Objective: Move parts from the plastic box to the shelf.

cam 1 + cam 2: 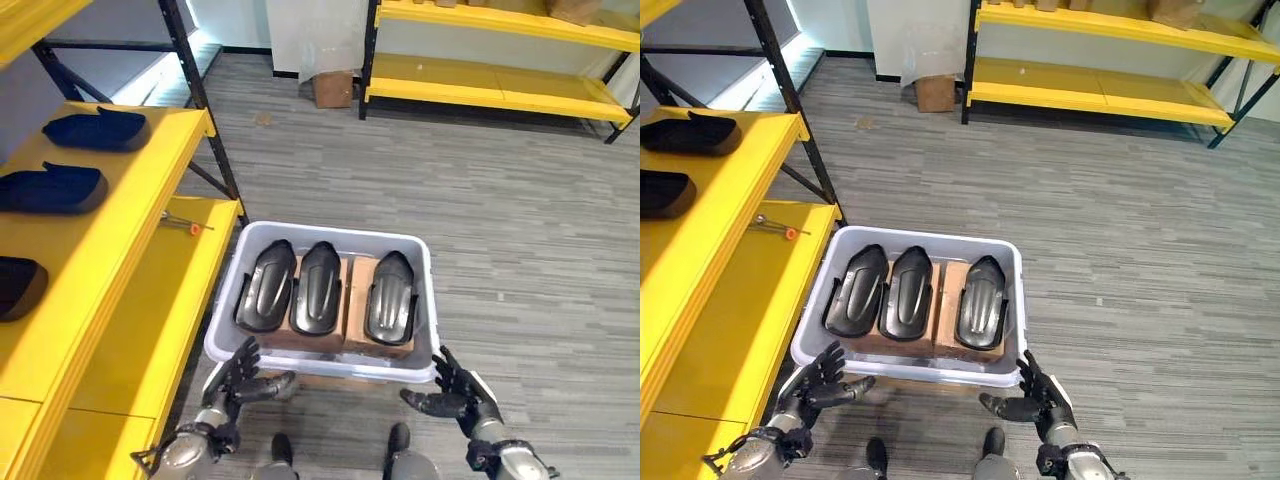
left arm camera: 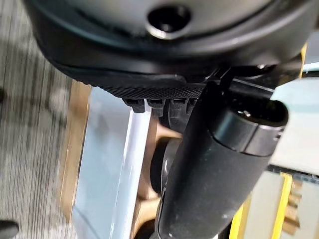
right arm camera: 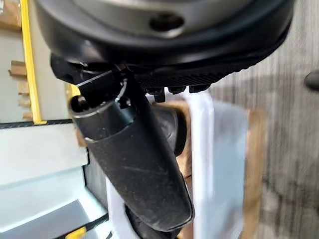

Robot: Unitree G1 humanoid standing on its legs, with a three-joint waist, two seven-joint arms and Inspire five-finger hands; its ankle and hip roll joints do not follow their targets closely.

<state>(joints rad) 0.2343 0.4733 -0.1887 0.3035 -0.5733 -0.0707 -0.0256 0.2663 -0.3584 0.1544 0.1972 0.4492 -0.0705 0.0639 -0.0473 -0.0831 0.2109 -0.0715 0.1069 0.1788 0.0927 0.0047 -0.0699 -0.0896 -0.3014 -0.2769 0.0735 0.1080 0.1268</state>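
Observation:
A grey plastic box (image 1: pixel 325 232) stands on a brown base in front of me. Three black moulded parts (image 1: pixel 266 285) (image 1: pixel 318 287) (image 1: pixel 390 297) lie side by side in it on brown blocks. My left hand (image 1: pixel 236 382) is open with fingers spread, just outside the box's near left corner. My right hand (image 1: pixel 455 392) is open the same way at the near right corner. Neither holds anything. The left wrist view looks past the thumb (image 2: pixel 214 169) to the box wall (image 2: pixel 107 164); in the right wrist view the box rim (image 3: pixel 219 164) lies beyond that hand's thumb (image 3: pixel 134 164).
A yellow shelf (image 1: pixel 150 200) runs along my left, with dark parts (image 1: pixel 95 130) (image 1: pixel 50 188) (image 1: pixel 15 285) on its upper level and a screwdriver (image 1: pixel 186 224) on the lower one. A second yellow rack (image 1: pixel 500 90) and a cardboard box (image 1: pixel 332 88) stand at the far side.

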